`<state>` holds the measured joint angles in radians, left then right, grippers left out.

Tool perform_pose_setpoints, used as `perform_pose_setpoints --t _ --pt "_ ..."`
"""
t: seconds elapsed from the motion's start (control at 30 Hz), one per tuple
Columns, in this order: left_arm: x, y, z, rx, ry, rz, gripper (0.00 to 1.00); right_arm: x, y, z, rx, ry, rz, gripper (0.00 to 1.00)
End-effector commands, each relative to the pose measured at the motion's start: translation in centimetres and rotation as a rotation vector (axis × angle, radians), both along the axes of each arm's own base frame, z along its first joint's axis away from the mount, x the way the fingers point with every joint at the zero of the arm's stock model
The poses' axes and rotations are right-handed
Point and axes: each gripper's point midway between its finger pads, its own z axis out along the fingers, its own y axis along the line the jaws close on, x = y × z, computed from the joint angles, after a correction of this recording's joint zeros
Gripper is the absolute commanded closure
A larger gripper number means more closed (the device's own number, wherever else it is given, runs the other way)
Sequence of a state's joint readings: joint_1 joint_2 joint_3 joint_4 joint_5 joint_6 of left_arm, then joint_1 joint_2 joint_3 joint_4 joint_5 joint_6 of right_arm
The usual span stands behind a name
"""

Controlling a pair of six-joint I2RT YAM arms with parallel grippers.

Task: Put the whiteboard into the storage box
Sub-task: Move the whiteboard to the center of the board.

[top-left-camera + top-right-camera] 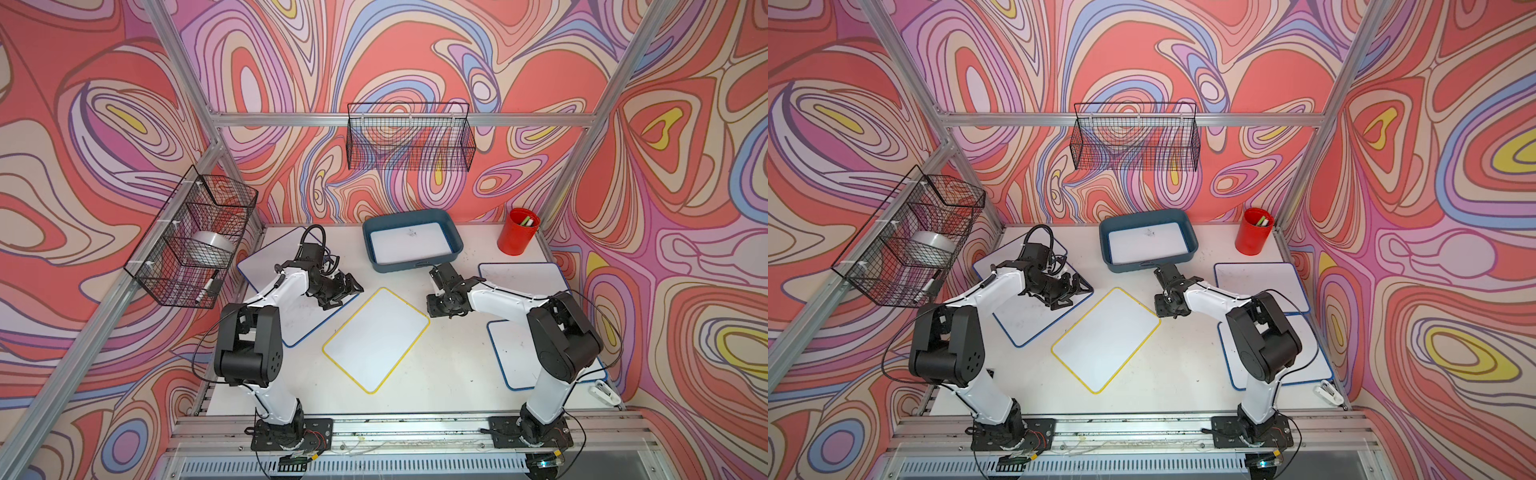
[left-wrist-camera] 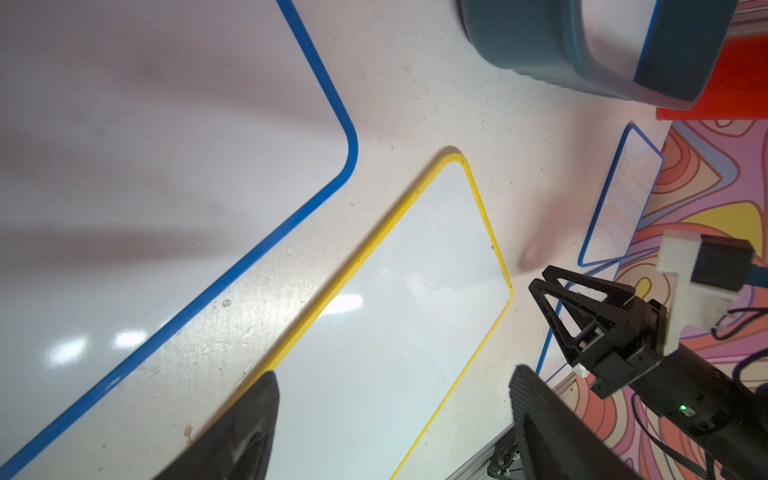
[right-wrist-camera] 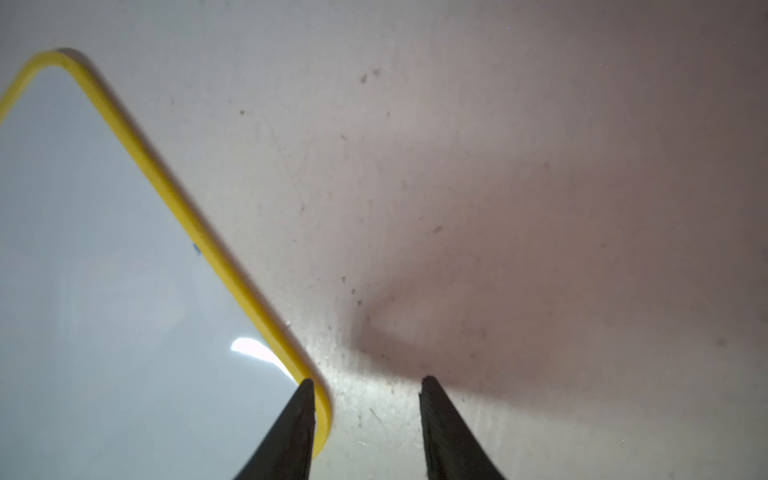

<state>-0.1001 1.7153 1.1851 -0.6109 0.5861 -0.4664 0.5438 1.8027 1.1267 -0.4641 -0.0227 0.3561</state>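
Whiteboard with the yellow rim [image 1: 376, 338] lies flat and askew in the middle of the bench [image 1: 449, 374]. That is well short of the storage box [image 1: 390, 267] at the back, which we see already holds one blue-edged board [image 1: 409, 243] on its floor.

We read the pose of the right gripper [image 3: 368, 379] as the start of a pick. Its fingers [image 3: 291, 428] stand apart with nothing between them, one over the board's corner and the other over bare bench, straddling the yellow edge. Whether a tip touches the board we cannot tell. A board this thin offers no side to seize from above. A corner is therefore, we judge, the only purchase, and this corner is the one nearest the right arm.

The left gripper [image 2: 395, 372] hangs on the board's other side, fingers spread wide and empty. It is likely placed to steady the board or take its far edge.

Other blue-rimmed boards [image 1: 523, 278] lie around both arms, and a red cup [image 1: 517, 237] stands near the box. We think the box's place between the arms lets either reach it. Its snug fit means the skewed board must be turned square before it goes in.
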Motion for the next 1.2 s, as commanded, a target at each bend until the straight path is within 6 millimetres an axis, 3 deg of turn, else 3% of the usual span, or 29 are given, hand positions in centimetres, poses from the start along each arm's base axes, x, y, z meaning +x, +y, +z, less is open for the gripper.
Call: perform_pose_setpoints --t 0.0,0.23,0.6,1.17 --pt "-0.4 0.4 -0.6 0.047 0.028 -0.018 0.17 -0.7 1.5 -0.4 0.038 0.021 0.049 0.56" --pt "-0.4 0.3 -1.3 0.039 0.062 -0.026 0.16 -1.8 1.5 -1.9 -0.06 0.033 0.076 0.56" --pt "-0.5 -0.1 -1.9 0.016 0.089 -0.036 0.16 -2.4 -1.7 -3.7 -0.214 0.058 -0.002 0.54" --pt "-1.0 -1.1 -2.0 -0.005 0.108 -0.071 0.18 -1.5 -6.3 -4.9 -0.218 0.081 -0.134 0.53"
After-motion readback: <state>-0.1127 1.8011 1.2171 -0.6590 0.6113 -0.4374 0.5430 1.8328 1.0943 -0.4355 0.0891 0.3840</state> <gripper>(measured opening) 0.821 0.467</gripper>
